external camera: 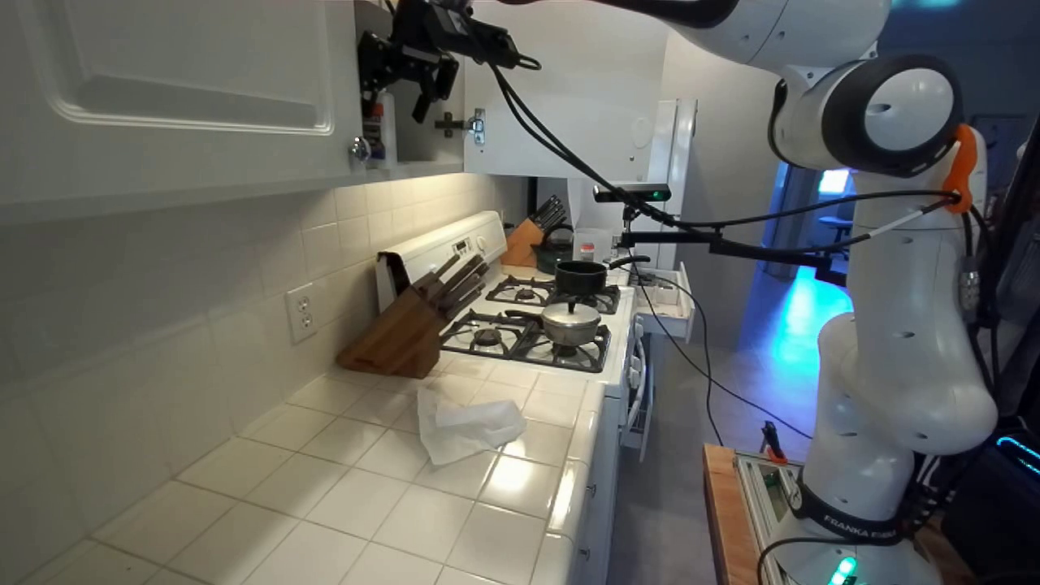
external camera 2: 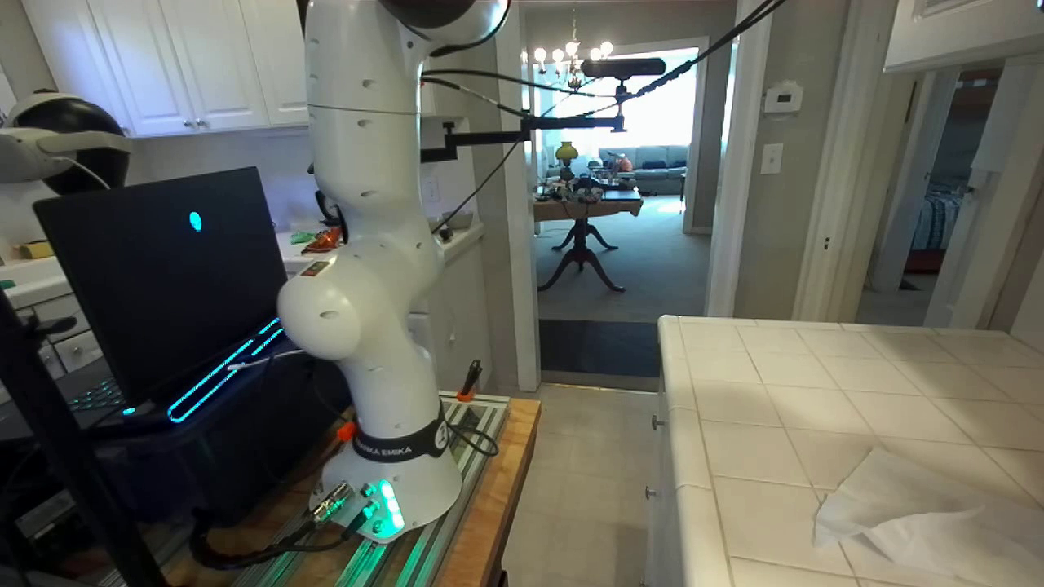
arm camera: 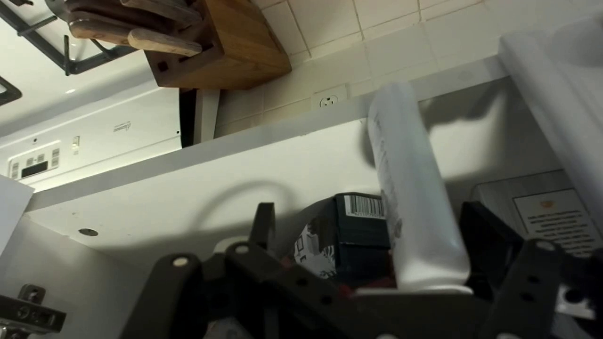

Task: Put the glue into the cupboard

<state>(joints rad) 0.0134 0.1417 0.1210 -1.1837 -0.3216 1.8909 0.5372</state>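
End effector [arm camera: 370, 219]: black, fingers spread wide. Glue [arm camera: 419, 188]: whitish bottle, upright, seen between the fingers, nearer one, inside the cupboard [external camera: 195, 61]. Dark box [arm camera: 360, 233], barcoded: below the end effector, near the glue.

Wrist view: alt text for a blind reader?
White glue bottle at the edge of the cupboard, seen between the spread jaws of the black gripper. A dark barcoded box sits partly behind it; a wooden knife block and stove show outside.
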